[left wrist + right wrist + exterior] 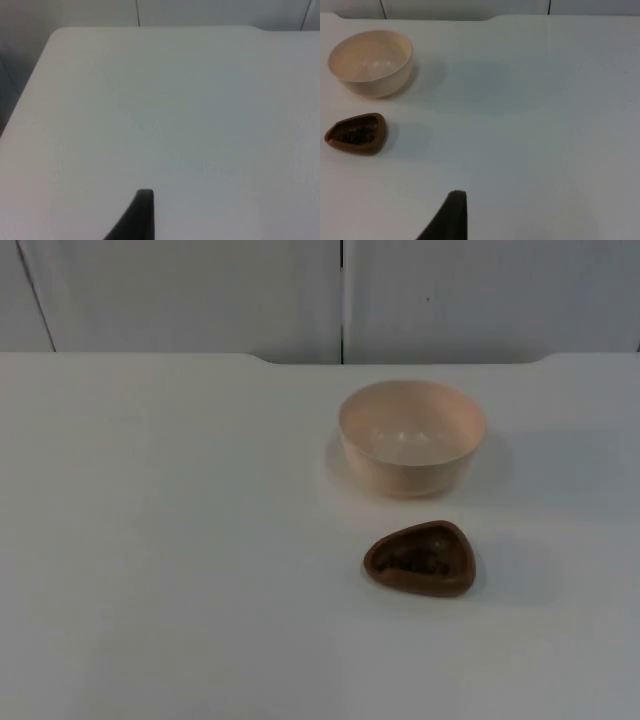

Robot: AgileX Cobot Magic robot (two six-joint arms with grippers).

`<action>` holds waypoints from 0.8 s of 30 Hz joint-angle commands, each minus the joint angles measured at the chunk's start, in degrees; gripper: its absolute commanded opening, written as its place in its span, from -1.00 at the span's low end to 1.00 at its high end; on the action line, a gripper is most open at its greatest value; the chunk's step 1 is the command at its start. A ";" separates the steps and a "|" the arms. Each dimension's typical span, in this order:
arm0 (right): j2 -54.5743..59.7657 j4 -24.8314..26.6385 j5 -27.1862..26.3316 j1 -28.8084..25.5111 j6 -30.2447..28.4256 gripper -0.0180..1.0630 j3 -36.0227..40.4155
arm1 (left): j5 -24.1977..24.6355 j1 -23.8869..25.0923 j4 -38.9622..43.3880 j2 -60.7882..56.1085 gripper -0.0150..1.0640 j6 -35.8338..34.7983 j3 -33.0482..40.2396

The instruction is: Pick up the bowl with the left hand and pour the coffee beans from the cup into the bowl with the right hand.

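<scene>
An empty cream bowl (411,435) stands upright on the white table, right of the middle and towards the back. Just in front of it sits a small brown cup (420,558) with a rounded-triangle rim and dark coffee beans inside. The two stand close together but apart. The right wrist view takes in both the bowl (370,62) and the cup (356,134); my right gripper (451,215) hovers over bare table well away from them. My left gripper (141,215) hangs above bare table near the left side, with neither object close to it. Neither gripper holds anything that I can see.
The white table top (160,540) ends at the grey partition wall (200,290) behind the bowl. In the left wrist view the table's left edge (30,90) drops off to a dark gap.
</scene>
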 commanded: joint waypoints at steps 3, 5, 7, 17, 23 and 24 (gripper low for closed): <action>-0.26 -0.04 -0.32 -0.45 0.16 0.98 0.07 | -0.66 -0.12 -0.40 2.11 0.97 -0.42 -1.74; -0.26 -0.04 -0.32 -0.45 0.16 0.98 0.07 | -0.64 -0.12 -0.40 3.50 0.97 -0.42 -2.52; -0.26 -0.04 -0.32 -0.45 0.16 0.98 0.07 | -0.64 -0.12 -0.40 4.01 0.97 -0.42 -2.90; -0.26 -0.12 -0.32 -0.45 0.16 0.98 0.07 | -1.56 -0.12 -3.23 7.13 0.97 -0.42 -4.41; -0.26 -0.12 -0.32 -0.45 0.16 0.98 0.07 | -1.70 -0.12 -5.88 8.10 0.97 -0.42 -4.41; -0.26 -0.12 -0.32 -0.45 0.16 0.98 0.07 | -1.70 -0.12 -6.54 8.32 0.97 -0.42 -4.41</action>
